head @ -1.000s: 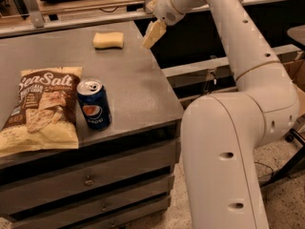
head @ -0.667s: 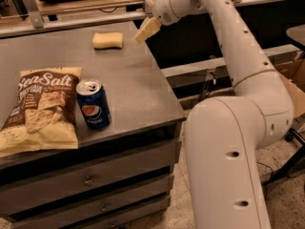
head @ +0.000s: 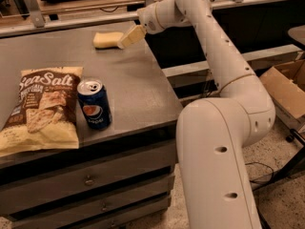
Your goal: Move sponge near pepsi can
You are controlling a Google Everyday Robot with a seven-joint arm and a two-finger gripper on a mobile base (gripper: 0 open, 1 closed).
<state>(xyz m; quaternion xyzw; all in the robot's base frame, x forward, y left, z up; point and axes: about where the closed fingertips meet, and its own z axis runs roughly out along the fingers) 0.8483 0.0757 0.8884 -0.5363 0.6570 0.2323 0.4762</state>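
The pale-yellow sponge [head: 107,39] lies at the far side of the grey table [head: 133,80]. The dark blue pepsi can [head: 94,103] stands upright near the table's front edge, well in front of the sponge. My gripper [head: 130,37] hangs on the white arm just right of the sponge, its tip close to the sponge's right end. It holds nothing that I can see.
A yellow-and-brown Sea Salt chip bag [head: 42,109] lies flat just left of the can. The table has drawers below its front edge. A cardboard box [head: 286,86] sits on the floor to the right. A rail [head: 71,23] runs behind the table.
My gripper has moved left and a little down, from beside the table's right edge to right next to the sponge. The sponge, can and bag have not moved.
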